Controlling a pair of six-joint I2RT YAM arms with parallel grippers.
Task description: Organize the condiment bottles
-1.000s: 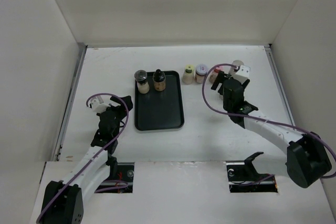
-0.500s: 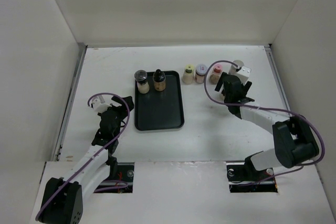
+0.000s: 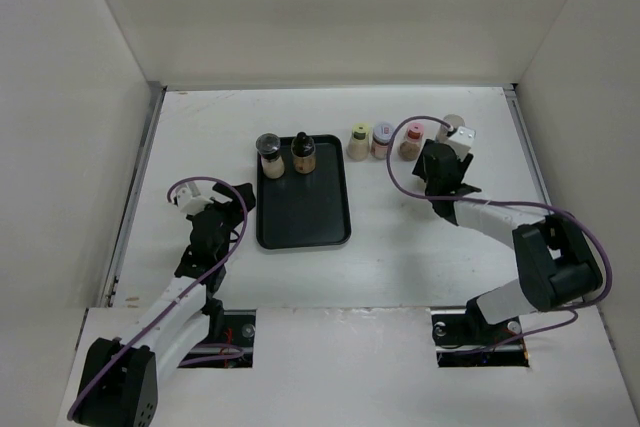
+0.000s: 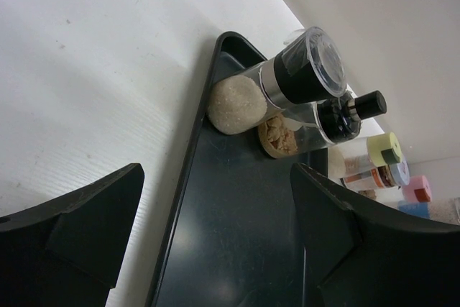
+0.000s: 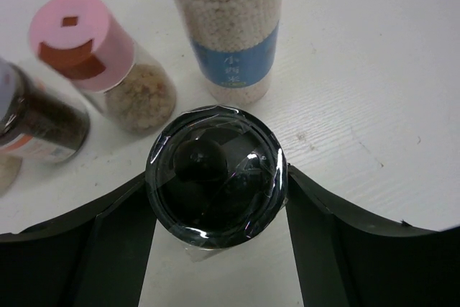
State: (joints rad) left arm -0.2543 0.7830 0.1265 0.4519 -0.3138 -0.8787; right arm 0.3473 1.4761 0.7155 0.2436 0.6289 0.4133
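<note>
Two dark-capped jars (image 3: 285,155) stand upright in the tray; five others (image 3: 383,139) cluster right.

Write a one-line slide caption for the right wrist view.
Right claw straddles a black-capped jar, beside a pink-capped jar and a blue-labelled jar.

Left hand (image 4: 215,249) open, right hand (image 5: 215,210) closed on the black-capped jar

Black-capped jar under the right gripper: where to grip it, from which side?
Grip the black-capped jar across its round cap, coming straight down. It stands upright, and the right gripper already has a finger on each side. The pink-capped jar and blue-labelled jar crowd its far side, so a sideways approach looks risky.
</note>
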